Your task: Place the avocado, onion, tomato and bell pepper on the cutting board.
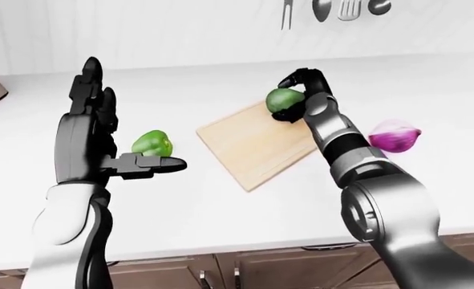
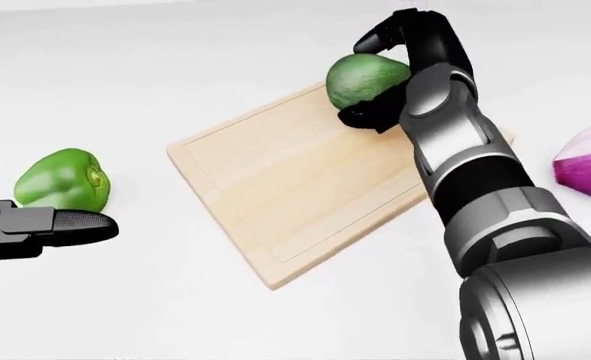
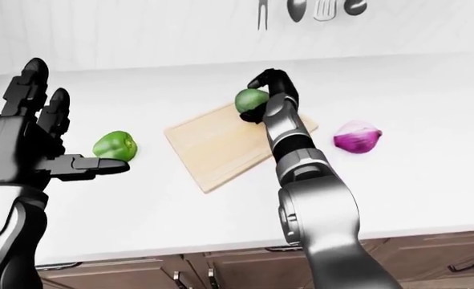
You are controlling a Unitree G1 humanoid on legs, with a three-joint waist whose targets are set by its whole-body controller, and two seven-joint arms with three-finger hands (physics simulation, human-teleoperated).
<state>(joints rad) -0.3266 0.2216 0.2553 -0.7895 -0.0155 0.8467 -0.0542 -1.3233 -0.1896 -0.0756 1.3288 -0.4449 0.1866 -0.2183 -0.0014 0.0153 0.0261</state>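
Avocado [image 2: 363, 79] gripped by right hand [image 2: 395, 82] (over cutting board [image 2: 275, 187])

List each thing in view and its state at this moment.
avocado: gripped, over the board's upper corner
cutting board: flat on the counter, otherwise bare
bell pepper: on the counter, off the board
onion: on the counter, off the board
right hand: fingers closed round the avocado
left hand: open, raised, empty

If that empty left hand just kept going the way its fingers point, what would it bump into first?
Probably nothing nearby: the left hand points its fingers up toward the back wall, above the bell pepper. Depth is unclear.
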